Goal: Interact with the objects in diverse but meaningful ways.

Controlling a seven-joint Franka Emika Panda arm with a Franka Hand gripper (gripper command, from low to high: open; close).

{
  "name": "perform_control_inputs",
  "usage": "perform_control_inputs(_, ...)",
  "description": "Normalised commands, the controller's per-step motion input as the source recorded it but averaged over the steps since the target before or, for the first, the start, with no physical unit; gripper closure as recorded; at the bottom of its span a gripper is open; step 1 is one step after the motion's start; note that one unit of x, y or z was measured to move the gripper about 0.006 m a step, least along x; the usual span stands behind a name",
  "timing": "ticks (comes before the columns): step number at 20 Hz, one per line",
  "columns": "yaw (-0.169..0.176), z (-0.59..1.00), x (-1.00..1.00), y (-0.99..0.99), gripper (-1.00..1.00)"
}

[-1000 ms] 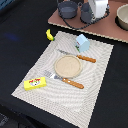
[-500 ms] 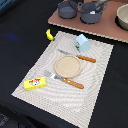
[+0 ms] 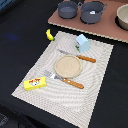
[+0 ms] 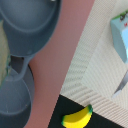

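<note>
Two grey-blue two-handled pots (image 3: 67, 8) (image 3: 92, 11) stand on a pinkish-brown board (image 3: 95, 29) at the far side. A yellow banana (image 3: 49, 34) lies at the far corner of the striped placemat (image 3: 97, 92). A pale blue carton (image 3: 82, 42) stands on the mat. A flat yellow box with red print (image 3: 35, 83) lies at the mat's near corner on the exterior view's left. The wrist view shows the pots (image 4: 30, 25), the board (image 4: 75, 45), the banana (image 4: 77, 117) and the carton (image 4: 120, 35) from above. A gripper finger shows at the wrist view's left edge. I cannot make out the small white piece.
A tan round plate (image 3: 67, 65) sits mid-mat, between a knife (image 3: 80, 57) and a fork (image 3: 67, 80), both with orange handles. A beige bowl (image 3: 122, 17) stands on the board at the exterior view's right. The table around the mat is black.
The arm, seen over the pots at the top of the exterior view a second ago, has left that view. The objects have not moved.
</note>
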Motion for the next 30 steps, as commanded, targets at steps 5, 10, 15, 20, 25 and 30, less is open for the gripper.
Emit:
perform_control_inputs(5, -0.131, -0.15, -0.40, -0.67, -1.00)
perform_control_inputs(10, -0.133, -0.14, -0.55, -0.58, -1.00)
perform_control_inputs(15, -0.117, -0.25, -0.73, -0.52, -1.00)
perform_control_inputs(20, -0.064, -0.44, -0.72, -0.42, -1.00)
perform_control_inputs(25, -0.049, -0.58, -0.72, -0.32, -1.00)
perform_control_inputs(30, -0.027, -0.43, -0.72, -0.31, -1.00)
